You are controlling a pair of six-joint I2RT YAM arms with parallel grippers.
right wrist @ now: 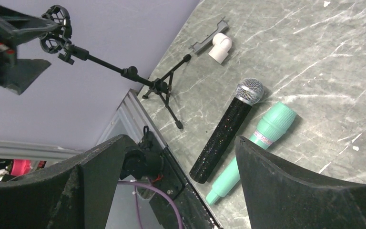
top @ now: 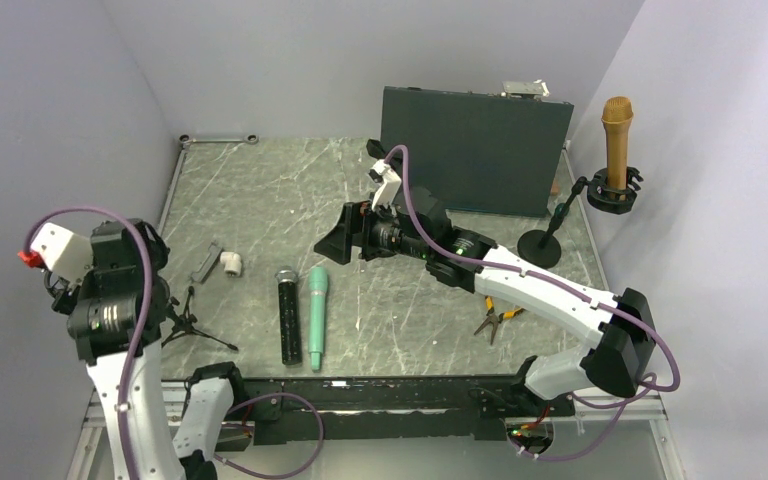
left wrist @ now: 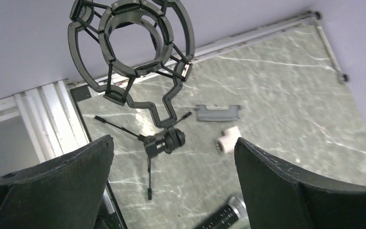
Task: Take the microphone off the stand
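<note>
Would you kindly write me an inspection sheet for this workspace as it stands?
Surface: grey veined table.
Job's things: gold microphone upright in the mount of the stand, far right, not gripped.
Clutter: black microphone and green microphone lying side by side; empty tripod stand; pliers; white pipe elbow; grey bracket.
End effectors: left end effector open, empty; right end effector open, empty.
Cables: purple cable along each arm.
Surroundings: grey walls; dark panel at the back.

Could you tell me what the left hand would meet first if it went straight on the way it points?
Most likely the tripod stand, at the joint under its empty shock mount, though depth is unclear.
</note>
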